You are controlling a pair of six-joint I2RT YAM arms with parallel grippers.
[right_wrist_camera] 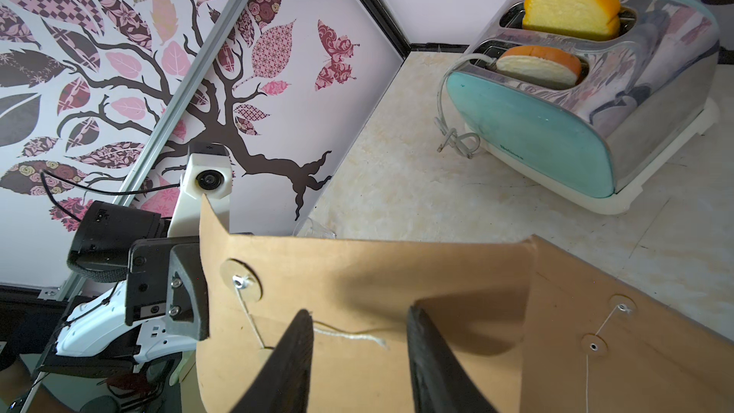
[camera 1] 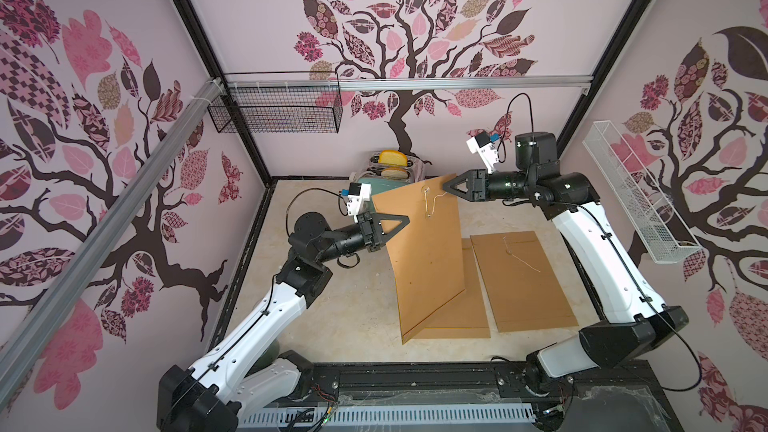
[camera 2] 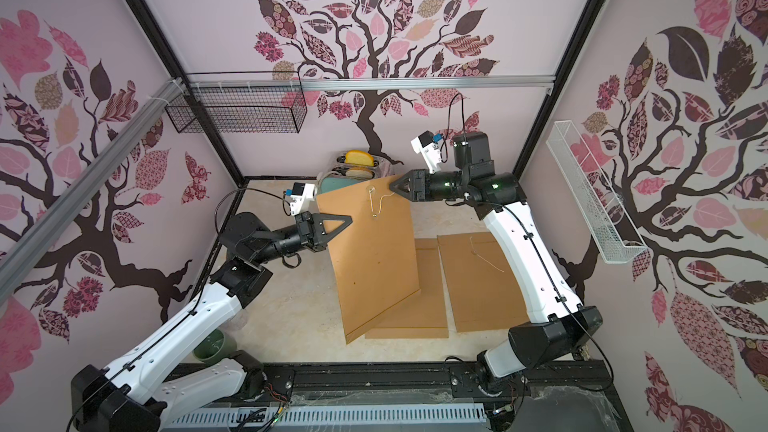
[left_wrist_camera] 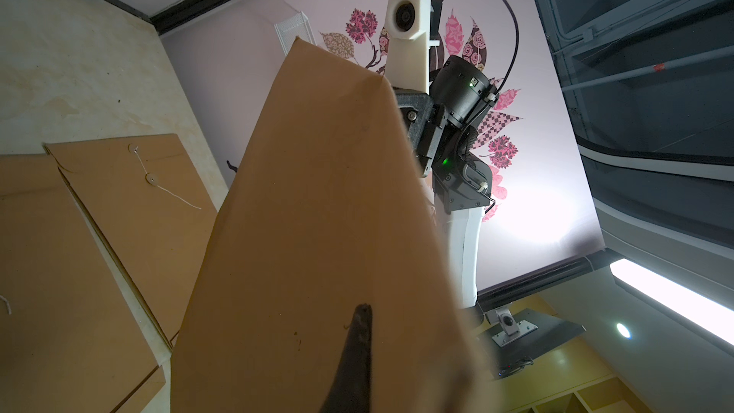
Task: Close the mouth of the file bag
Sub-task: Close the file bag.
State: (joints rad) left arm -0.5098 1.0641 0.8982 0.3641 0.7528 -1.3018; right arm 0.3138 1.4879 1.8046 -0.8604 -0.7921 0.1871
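In both top views your left gripper point(camera 1: 402, 224) is clamped on the left edge of the brown kraft-paper file bag with a string-and-button tie point(camera 1: 424, 251). It holds the bag up at a tilt, with the bottom corner hanging above the beige tabletop point(camera 1: 332, 305) and overlapping one of two flat brown envelopes point(camera 1: 523, 280). I judge the lift is meant to give your other arm access to the mouth. Your right gripper point(camera 1: 448, 187) sits at the bag's upper corner, just beside the thin white string point(camera 1: 432, 201) hanging from the button.

In the left wrist view, one dark finger point(left_wrist_camera: 357, 351) lies against the bag's plain back. The pinch itself is hidden, but the grip reads as fully closed on the paper.

In the right wrist view, your two black fingers point(right_wrist_camera: 294, 351) stand partly apart, straddling the string's loose end and holding nothing. The curled flap point(right_wrist_camera: 397, 272) is folded over but untied, so you look lined up to take the string.
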